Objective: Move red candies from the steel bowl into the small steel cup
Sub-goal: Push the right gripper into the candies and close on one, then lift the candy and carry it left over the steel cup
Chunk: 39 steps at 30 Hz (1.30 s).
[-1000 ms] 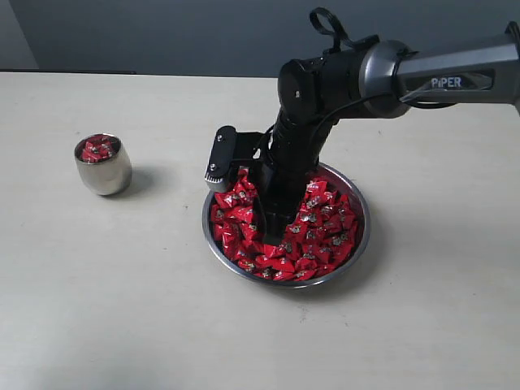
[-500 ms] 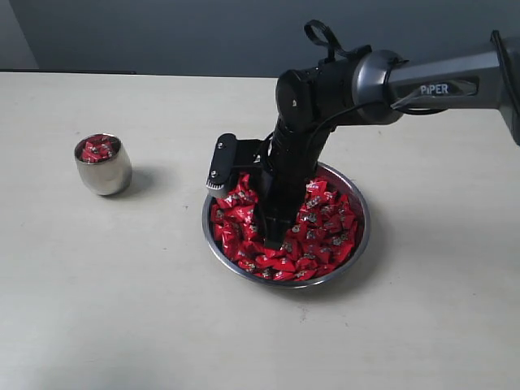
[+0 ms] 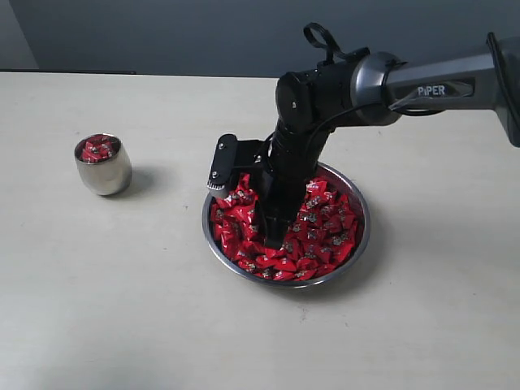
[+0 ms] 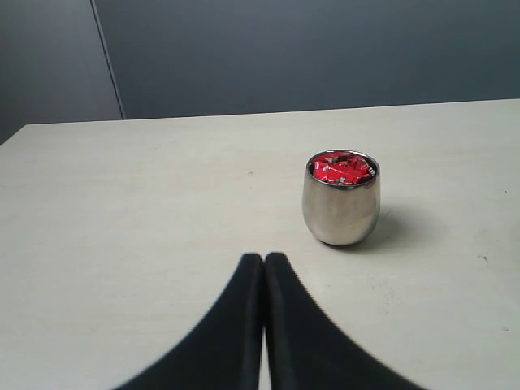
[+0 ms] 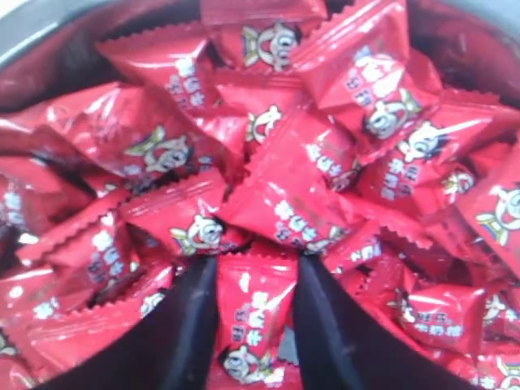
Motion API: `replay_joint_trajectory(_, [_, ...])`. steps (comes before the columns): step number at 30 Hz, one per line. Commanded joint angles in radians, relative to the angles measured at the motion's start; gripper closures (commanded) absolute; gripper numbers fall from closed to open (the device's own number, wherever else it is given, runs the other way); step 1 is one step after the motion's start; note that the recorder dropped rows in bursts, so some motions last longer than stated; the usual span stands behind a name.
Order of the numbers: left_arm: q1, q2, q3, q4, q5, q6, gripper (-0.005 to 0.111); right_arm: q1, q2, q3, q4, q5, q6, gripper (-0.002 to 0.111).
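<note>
The steel bowl (image 3: 362,231) sits right of centre, filled with red candies (image 3: 323,221). My right gripper (image 3: 272,239) points down into the pile on the bowl's left side. In the right wrist view its two black fingers (image 5: 193,325) are on either side of one red candy (image 5: 256,313), and the right gripper (image 5: 252,268) is closing on it, still low among the other red candies (image 5: 313,187). The small steel cup (image 3: 103,166) stands far left with several red candies inside. My left gripper (image 4: 264,260) is shut and empty, a short way from the small steel cup (image 4: 341,203).
The pale table (image 3: 122,292) runs out flat around bowl and cup, with a dark wall behind. The bowl's steel rim (image 5: 32,24) shows at the edge of the right wrist view. The right arm's camera bracket (image 3: 221,162) hangs over the bowl's left rim.
The right arm has come down a little over the bowl, its fingers staying down in the candy pile. The cup and the bowl have not moved.
</note>
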Motion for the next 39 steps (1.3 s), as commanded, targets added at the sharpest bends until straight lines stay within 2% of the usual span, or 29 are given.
replay_joint_trajectory(1, [0.001, -0.004, 0.004, -0.002, -0.002, -0.002, 0.106, -0.002, 0.016, 0.0, -0.007, 0.011, 0.0, 0.1])
replay_joint_trajectory(2, [0.001, -0.004, 0.004, -0.002, -0.002, -0.002, 0.106, -0.002, 0.016, 0.0, -0.007, 0.013, 0.0, 0.107])
replay_joint_trajectory(3, [0.001, -0.004, 0.004, -0.002, -0.002, -0.002, 0.106, -0.002, 0.016, 0.0, -0.007, 0.018, 0.002, 0.109])
replay_joint_trajectory(25, [0.001, -0.004, 0.004, -0.002, -0.002, -0.002, 0.106, -0.002, -0.104, 0.0, -0.143, -0.005, 0.113, 0.109])
replay_joint_trajectory(30, [0.001, -0.004, 0.004, -0.002, -0.002, -0.002, 0.106, -0.002, -0.149, 0.0, -0.207, -0.061, 0.238, 0.109])
replay_joint_trajectory(39, [0.001, -0.004, 0.004, -0.002, -0.002, -0.002, 0.106, -0.002, -0.152, -0.009, -0.173, -0.167, 0.238, 0.109])
